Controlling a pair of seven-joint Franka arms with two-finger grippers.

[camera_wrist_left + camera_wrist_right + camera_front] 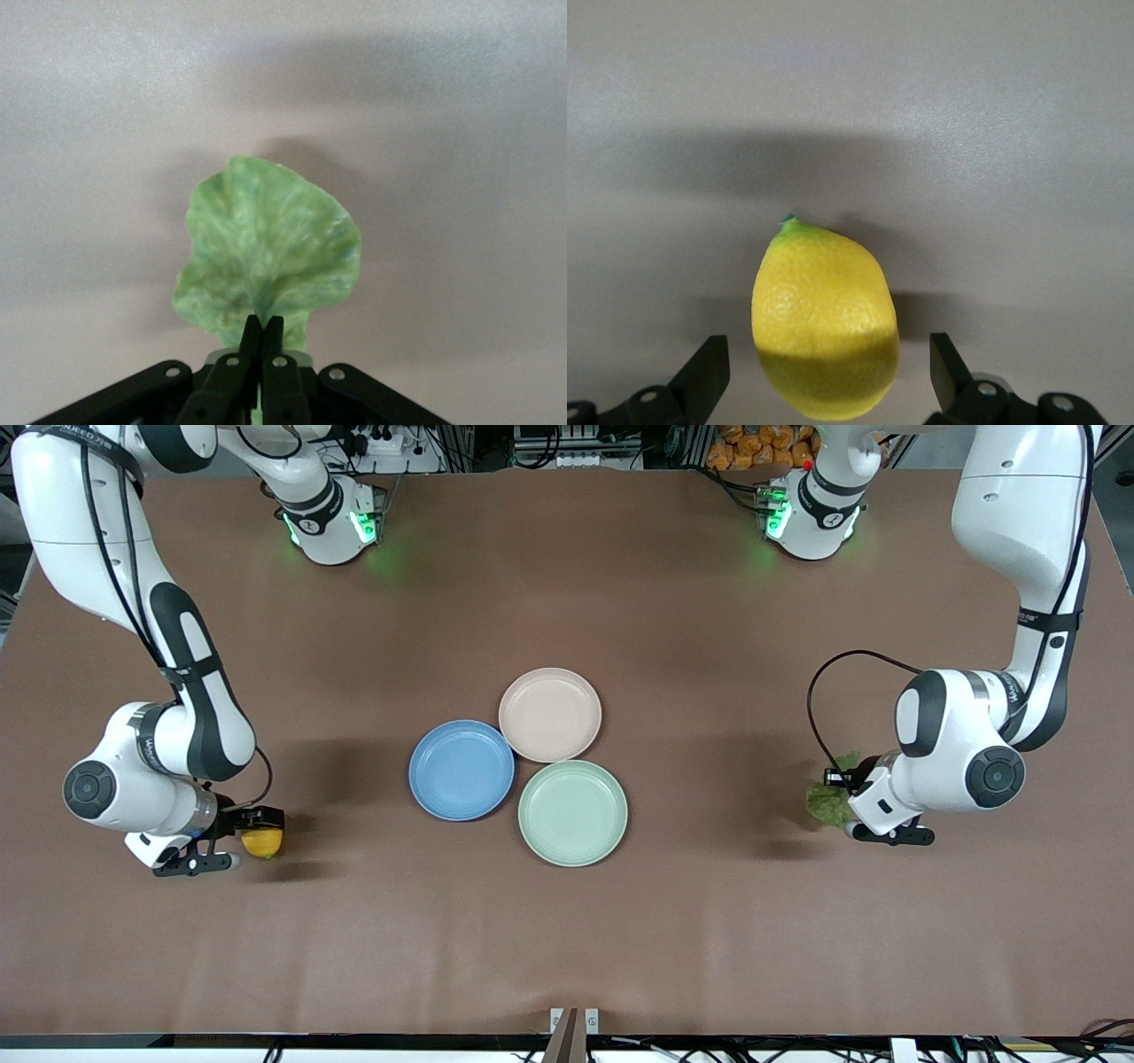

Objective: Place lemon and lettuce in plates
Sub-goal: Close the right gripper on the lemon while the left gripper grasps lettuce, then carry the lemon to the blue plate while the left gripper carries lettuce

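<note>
The lemon (263, 842) lies on the table near the right arm's end. My right gripper (260, 828) is open around it. In the right wrist view the lemon (824, 319) sits between the two fingers (707, 372), with a gap on each side. The lettuce (827, 801) is near the left arm's end. My left gripper (842, 786) is shut on the stem of the lettuce (266, 252), with the fingertips (252, 332) pinched together. I cannot tell whether the leaf is off the table. The blue plate (461, 769) and the beige-pink plate (549, 714) are empty in the middle of the table.
An empty mint-green plate (572, 812) touches the beige-pink plate and lies nearest the front camera. The brown table (709, 912) stretches wide between each gripper and the plates.
</note>
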